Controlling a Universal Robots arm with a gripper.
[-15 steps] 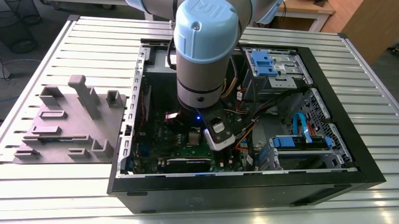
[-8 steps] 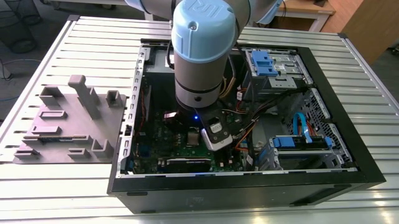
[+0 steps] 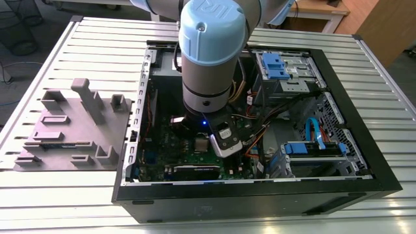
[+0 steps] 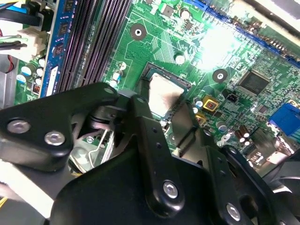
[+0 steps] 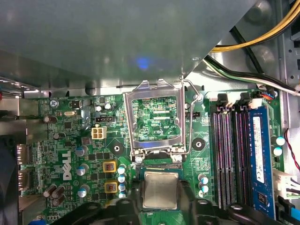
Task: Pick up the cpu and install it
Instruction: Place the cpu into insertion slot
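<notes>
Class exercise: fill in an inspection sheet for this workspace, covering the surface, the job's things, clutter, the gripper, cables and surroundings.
Surface: slatted metal table carrying an open computer case.
Job's things: the cpu lies flat in its socket on the green motherboard, next to the swung-open socket frame.
Clutter: grey moulded tray on the table, to the exterior view's left of the case.
Gripper: the gripper is down inside the case, right at the cpu.
Cables: yellow and black wires and blue cables inside the case.
Surroundings: wire bin on the floor; wooden furniture.
</notes>
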